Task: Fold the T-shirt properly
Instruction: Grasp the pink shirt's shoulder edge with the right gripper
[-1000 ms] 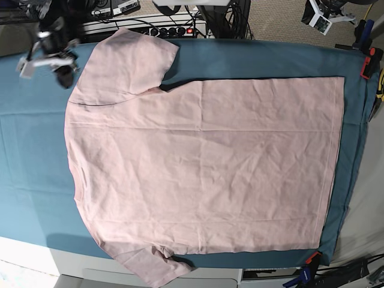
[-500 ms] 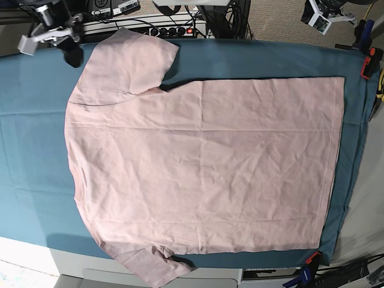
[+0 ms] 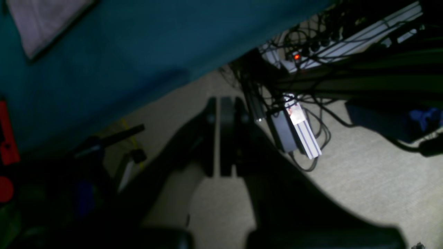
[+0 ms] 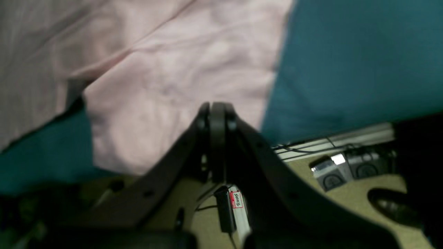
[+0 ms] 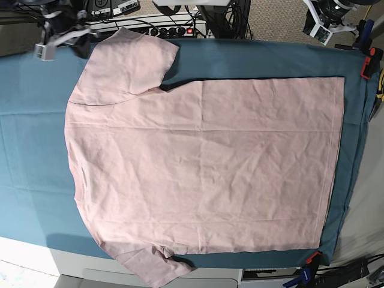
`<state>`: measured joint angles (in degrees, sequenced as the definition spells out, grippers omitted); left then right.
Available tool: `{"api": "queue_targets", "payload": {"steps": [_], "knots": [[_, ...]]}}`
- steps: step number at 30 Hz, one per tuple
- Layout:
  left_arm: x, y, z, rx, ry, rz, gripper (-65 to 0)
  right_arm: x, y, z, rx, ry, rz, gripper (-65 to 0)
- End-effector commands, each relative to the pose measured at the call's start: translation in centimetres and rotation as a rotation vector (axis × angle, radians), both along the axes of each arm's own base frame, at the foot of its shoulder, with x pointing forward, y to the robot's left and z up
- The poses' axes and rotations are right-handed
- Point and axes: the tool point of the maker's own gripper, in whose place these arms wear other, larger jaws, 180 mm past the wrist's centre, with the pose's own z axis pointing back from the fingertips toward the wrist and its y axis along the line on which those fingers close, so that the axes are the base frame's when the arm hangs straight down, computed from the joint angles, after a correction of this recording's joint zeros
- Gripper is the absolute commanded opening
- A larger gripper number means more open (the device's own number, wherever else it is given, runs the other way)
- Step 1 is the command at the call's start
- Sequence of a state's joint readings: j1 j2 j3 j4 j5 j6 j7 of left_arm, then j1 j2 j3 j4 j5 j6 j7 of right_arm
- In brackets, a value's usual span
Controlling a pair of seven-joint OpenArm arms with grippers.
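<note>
1. Quick update from my end: the right gripper [image 5: 84, 45] has pulled back off the T-shirt [image 5: 204, 162]. A second ago it hung over the teal cloth just off the shirt's shoulder; now it sits up by the far sleeve [image 5: 135, 60], right at the table's back edge.

2. It's clenched tight with nothing in it. In the right wrist view the gripper [image 4: 217, 105] has its jaws pressed together, and the sleeve [image 4: 180, 90] lies loose below them.

3. The left gripper [image 3: 225, 100] is parked off the table past the shirt's hem end. Its jaws are clenched too, with only a sliver between them, and they hold nothing. I see carpet and a power strip [image 3: 328, 48] under it, plus the teal cloth and a corner of the shirt.

4. The shirt is spread flat on the teal cloth [image 5: 30, 138], plain side up, neck end toward the right arm and hem [image 5: 339, 162] toward the left arm. Both sleeves are out. It hasn't budged compared with the earlier frames, same wrinkles and outline.

5. My read: no fold has been made. Both arms are backed off and empty, so this looks like the starting layout. The first fold is still ahead.
</note>
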<state>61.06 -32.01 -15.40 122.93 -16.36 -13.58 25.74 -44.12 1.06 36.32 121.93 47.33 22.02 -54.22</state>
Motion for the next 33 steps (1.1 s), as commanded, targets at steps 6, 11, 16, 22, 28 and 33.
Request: {"api": "queue_targets", "payload": {"steps": [6,11,16,22,28,33], "knots": [[-0.1,-0.1,0.3,-0.002,0.002,-0.007,-62.0,1.1,-0.7,0.5,-0.069,-0.022,0.007,-64.6],[-0.2,0.0,0.2,0.001,0.008,-0.006,-62.0,0.3,-4.6,2.4,-0.102,-0.075,-0.133,-65.0],[-0.2,0.0,0.2,0.001,0.007,-0.007,-62.0,-0.6,-10.8,5.8,-0.173,-0.191,-0.331,-65.0],[-0.2,0.0,0.2,0.0,0.007,-0.007,-62.0,-0.3,-13.0,2.2,-0.006,-0.192,-0.434,-65.0],[-0.2,0.0,0.2,0.001,0.007,-0.007,-62.0,1.0,-9.9,-1.2,0.284,-0.214,-0.352,-65.0],[-0.2,0.0,0.2,0.001,0.008,-0.007,-62.0,2.2,-7.9,-0.1,0.28,-0.271,-0.211,-65.0]]}}
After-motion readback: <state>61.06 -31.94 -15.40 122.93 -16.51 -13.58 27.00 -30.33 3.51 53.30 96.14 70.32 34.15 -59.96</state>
